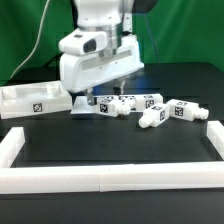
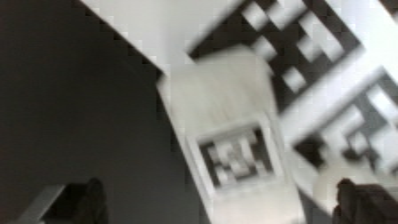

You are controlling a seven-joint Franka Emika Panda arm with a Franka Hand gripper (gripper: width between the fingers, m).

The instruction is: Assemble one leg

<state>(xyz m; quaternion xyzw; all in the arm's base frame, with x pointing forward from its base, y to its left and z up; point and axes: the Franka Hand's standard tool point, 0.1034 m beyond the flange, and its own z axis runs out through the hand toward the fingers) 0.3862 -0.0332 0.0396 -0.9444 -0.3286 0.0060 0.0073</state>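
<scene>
Several small white legs with black-and-white tags lie in a loose row on the black table, among them one (image 1: 105,105), one (image 1: 150,100) and one (image 1: 183,110). My gripper (image 1: 86,104) is down at the row's end on the exterior view's left, next to the flat white square panel (image 1: 32,99). In the blurred wrist view my gripper (image 2: 217,202) is open. A white leg (image 2: 228,130) with its tag lies between the two dark fingertips (image 2: 71,204), apart from both. More tagged white parts (image 2: 311,50) lie just beyond it.
Long white border rails frame the table: one along the front (image 1: 110,179), one on the exterior view's left (image 1: 10,148), one on its right (image 1: 213,140). One more leg (image 1: 155,121) lies in front of the row.
</scene>
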